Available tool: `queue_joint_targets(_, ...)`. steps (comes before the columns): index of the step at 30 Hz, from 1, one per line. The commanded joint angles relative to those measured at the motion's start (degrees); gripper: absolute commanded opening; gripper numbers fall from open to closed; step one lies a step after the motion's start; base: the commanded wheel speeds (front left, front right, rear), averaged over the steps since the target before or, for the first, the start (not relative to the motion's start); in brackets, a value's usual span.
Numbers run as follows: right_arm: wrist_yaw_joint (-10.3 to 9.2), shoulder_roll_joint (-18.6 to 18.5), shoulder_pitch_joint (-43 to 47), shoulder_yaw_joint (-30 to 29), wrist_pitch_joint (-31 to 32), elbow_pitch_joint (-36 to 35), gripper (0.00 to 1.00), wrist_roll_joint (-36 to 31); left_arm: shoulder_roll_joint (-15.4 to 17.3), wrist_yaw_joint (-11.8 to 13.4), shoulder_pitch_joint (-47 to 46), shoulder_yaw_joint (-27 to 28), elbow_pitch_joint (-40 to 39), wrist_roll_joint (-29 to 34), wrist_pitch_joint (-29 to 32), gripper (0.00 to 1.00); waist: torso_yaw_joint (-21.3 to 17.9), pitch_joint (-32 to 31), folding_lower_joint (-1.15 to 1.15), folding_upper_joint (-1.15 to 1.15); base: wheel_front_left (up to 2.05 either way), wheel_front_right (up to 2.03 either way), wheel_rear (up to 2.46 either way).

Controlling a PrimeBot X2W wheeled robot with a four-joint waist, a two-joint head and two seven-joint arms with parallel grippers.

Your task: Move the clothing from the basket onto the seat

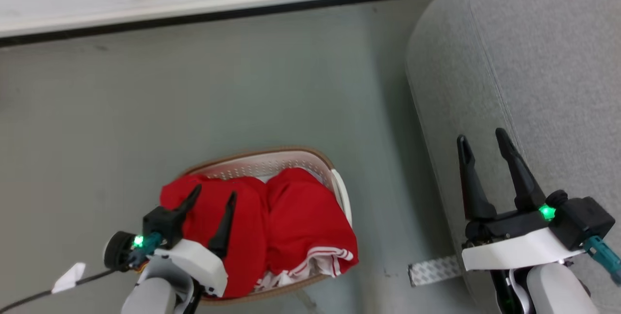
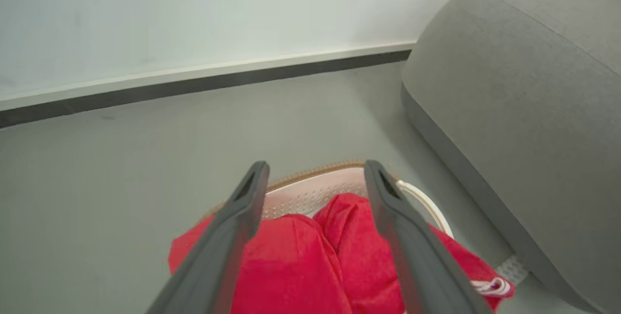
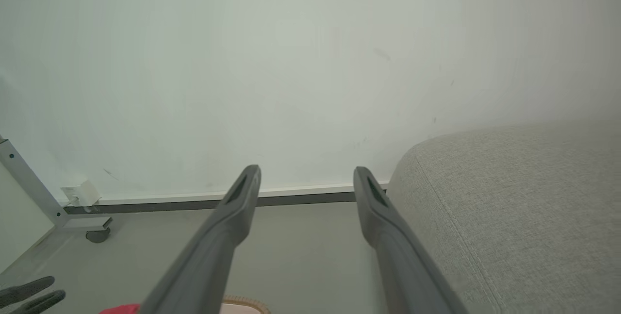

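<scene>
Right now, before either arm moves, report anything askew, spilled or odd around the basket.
The clothing overflows the basket: its white-striped hem hangs over the rim on the side toward the seat. A pale patterned strip lies on the floor at the seat's base. Nothing looks damaged.

Holds left gripper (image 1: 214,191) at lower left of the head view, both dark fingers spread wide, tilted up and rightward, gripping nothing. Holds right gripper (image 1: 481,136) at lower right, fingers equally parted, empty, pointing up. Raises pale left forearm (image 1: 148,299) and right forearm (image 1: 553,289) from the bottom edge.
</scene>
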Motion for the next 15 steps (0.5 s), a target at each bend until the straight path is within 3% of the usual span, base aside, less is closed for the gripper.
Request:
queue_joint_targets(1,-0.12,-0.14,-1.02,-0.15,-0.02,-0.56,1.0,0.38,1.01,0.11,-1.89,-1.2,2.56,-0.07,-0.02,1.0,-2.56,3.29,-0.01,0.0,0.0,0.0,0.0)
queue_joint_targets(15,-0.12,-0.12,-4.66,0.45,-0.02,-3.92,1.0,6.0,5.73,0.09,-16.64,-14.56,27.49,-4.66,4.17,1.0,-9.19,14.56,-0.01,0.0,0.0,0.0,0.0)
